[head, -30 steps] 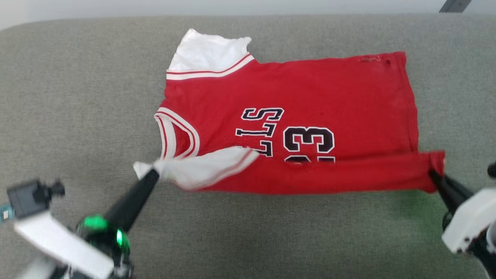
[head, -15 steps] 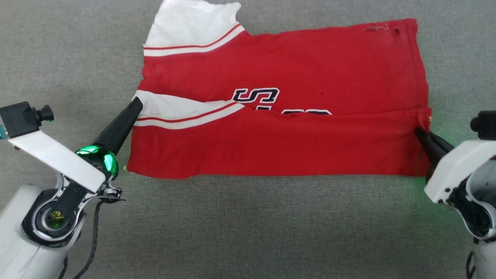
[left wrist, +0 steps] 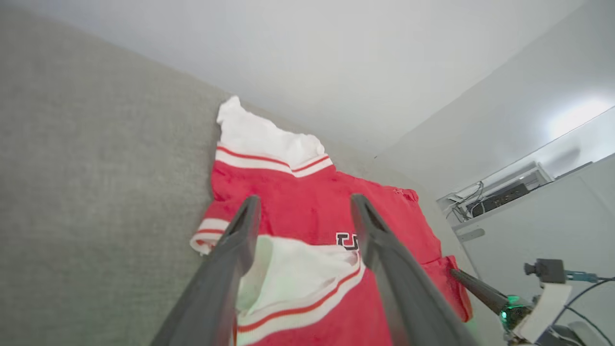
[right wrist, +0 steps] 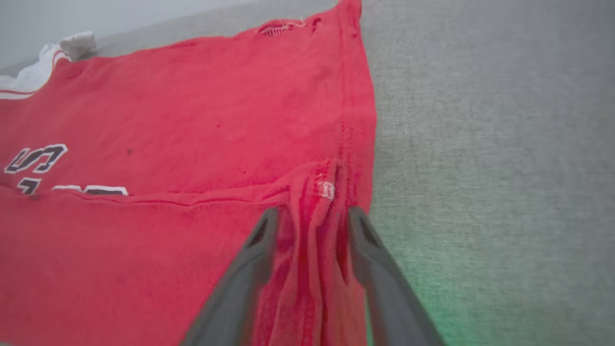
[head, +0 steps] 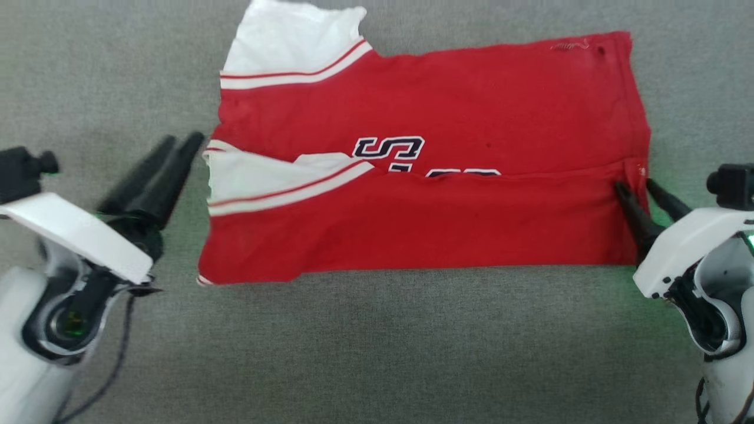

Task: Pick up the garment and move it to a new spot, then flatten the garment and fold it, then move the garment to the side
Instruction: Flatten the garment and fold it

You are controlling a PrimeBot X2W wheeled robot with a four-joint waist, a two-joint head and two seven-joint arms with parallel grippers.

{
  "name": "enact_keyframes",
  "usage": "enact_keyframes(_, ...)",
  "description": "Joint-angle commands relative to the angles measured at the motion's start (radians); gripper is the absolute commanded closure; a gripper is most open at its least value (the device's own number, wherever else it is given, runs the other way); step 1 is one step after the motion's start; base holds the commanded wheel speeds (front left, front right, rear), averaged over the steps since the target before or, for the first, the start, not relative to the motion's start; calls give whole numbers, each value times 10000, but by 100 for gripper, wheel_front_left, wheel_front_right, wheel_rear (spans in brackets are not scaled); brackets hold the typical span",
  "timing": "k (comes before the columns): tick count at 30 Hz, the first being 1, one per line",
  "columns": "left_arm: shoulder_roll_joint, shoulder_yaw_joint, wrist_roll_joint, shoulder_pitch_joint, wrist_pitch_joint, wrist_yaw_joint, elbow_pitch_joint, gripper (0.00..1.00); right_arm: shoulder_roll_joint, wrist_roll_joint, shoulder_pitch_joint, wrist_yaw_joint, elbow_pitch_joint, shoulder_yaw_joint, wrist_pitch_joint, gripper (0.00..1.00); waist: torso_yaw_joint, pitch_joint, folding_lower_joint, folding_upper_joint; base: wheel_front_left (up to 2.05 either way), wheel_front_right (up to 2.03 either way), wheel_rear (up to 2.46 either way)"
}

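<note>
Gaping wide, our left pincer (head: 184,141) holds nothing and hovers just off the left edge of the garment (head: 442,224), clear of the cloth. Our right pincer (head: 635,185) has its jaws parted as well, straddling a bunched corner of red hem at the garment's right edge, one finger over the cloth and one just beside it. Between them we see the garment lying on the grey fabric surface (head: 377,353). Its near part is folded over and partly covers the black lettering (head: 389,147). A white sleeve (head: 253,176) rests on top, and the other sleeve (head: 288,41) is spread at the far left.
</note>
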Motion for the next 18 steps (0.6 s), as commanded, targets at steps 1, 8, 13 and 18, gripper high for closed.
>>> enact_keyframes(1, 209, -83, 310, -164, -226, 8, -19, 0, 36, 25, 141, -7, -30, -48, -154, 0, -19, -253, 0, 0, 0, 0, 0)
enact_keyframes(8, 1815, -1228, 2256, -489, 16, 31, -129, 0, 57, 40, 640, -7, -486, -112, -550, 0, -113, -1002, 0, 0, 0, 0, 0)
enact_keyframes(13, 2333, -2212, 2398, -459, 2197, 376, -702, 0, 140, 2, 881, -7, -794, -71, -475, 0, -312, -1209, 0, 0, 0, 0, 0)
enact_keyframes(18, 2584, -2950, 2218, -392, 4058, 814, -1013, 0, 279, 0, 919, -7, -967, 17, -490, 0, -602, -1047, 0, 0, 0, 0, 0)
